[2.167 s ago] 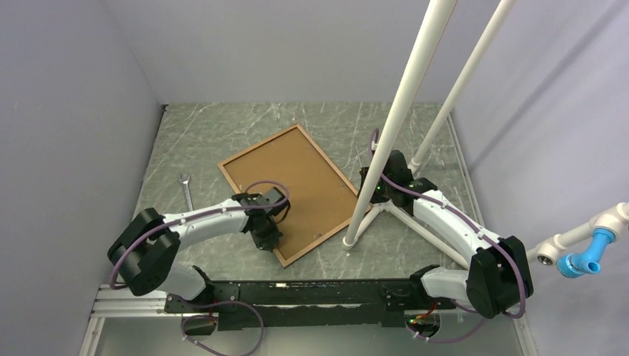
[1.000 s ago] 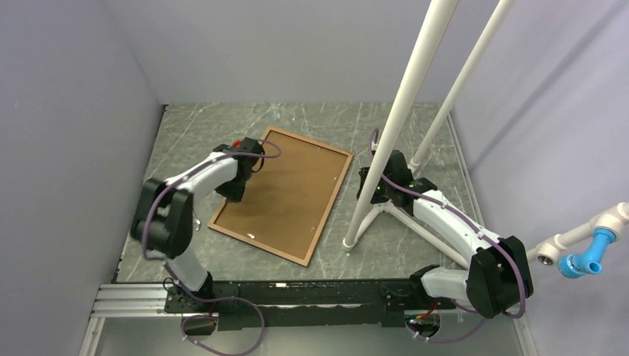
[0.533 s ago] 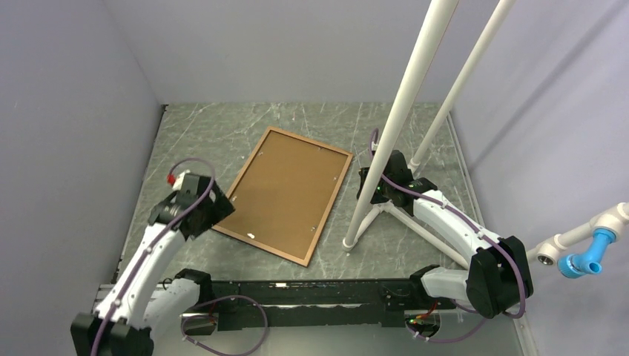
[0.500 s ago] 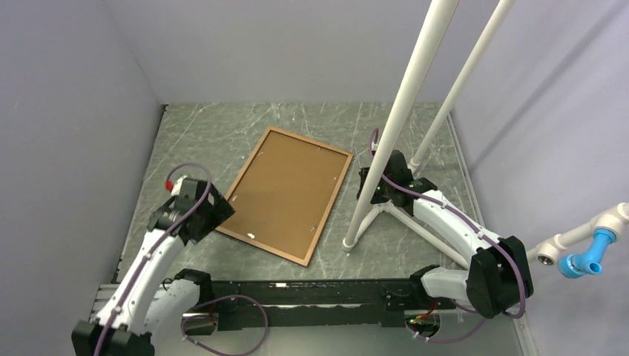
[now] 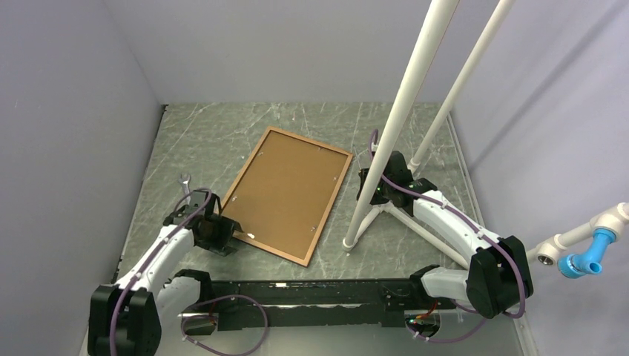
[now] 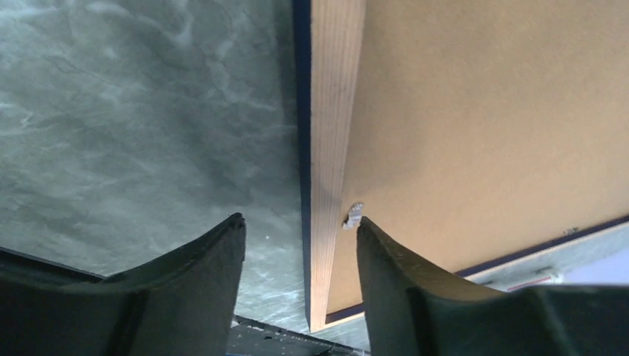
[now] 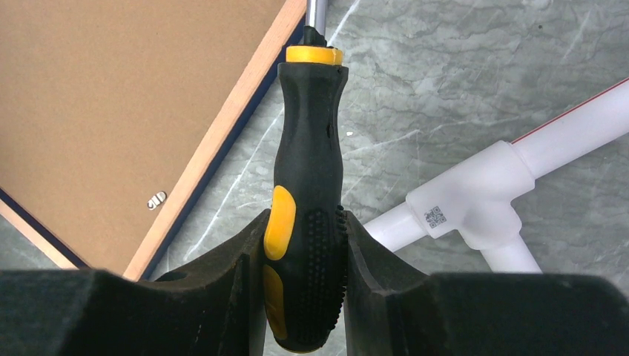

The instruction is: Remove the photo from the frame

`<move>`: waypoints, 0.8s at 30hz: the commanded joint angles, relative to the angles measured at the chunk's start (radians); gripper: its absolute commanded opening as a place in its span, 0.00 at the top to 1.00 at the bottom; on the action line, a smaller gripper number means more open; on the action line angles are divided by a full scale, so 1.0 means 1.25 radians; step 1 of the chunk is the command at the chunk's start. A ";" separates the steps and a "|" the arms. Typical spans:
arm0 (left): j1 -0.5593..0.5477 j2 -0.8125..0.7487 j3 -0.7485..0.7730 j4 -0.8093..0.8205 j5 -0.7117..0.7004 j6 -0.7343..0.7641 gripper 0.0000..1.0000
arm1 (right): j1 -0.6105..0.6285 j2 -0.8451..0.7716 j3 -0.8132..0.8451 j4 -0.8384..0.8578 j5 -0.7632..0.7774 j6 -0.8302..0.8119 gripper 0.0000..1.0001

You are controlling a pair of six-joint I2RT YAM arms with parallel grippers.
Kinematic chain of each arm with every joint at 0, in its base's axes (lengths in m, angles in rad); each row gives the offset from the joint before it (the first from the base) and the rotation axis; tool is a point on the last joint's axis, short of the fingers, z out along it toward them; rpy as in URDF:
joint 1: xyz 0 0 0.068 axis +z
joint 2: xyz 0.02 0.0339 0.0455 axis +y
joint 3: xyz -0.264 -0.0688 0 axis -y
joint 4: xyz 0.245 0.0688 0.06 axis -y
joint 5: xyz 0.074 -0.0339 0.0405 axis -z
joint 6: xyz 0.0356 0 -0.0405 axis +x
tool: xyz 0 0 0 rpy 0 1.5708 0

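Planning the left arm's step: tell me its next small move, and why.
Probably lower the left pincer and shut it on the wood rim of the frame, beside the small metal tab. Its jaws stand open either side of that rim, the frame lies back up, and the right pincer grips a screwdriver that could then work the tabs.

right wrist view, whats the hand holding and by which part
The right hand grips a screwdriver by its black-and-yellow handle. The left hand, open astride the frame, holds nothing.
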 commanded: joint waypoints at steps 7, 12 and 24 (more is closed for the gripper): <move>0.011 0.168 0.064 0.022 -0.086 -0.012 0.62 | -0.001 -0.021 -0.005 0.026 -0.010 0.007 1.00; 0.013 0.265 0.152 0.037 -0.153 0.180 1.00 | 0.000 -0.016 -0.006 0.030 -0.010 0.007 1.00; 0.024 0.540 0.484 0.041 -0.186 0.697 1.00 | 0.000 0.003 0.007 0.019 -0.064 0.006 1.00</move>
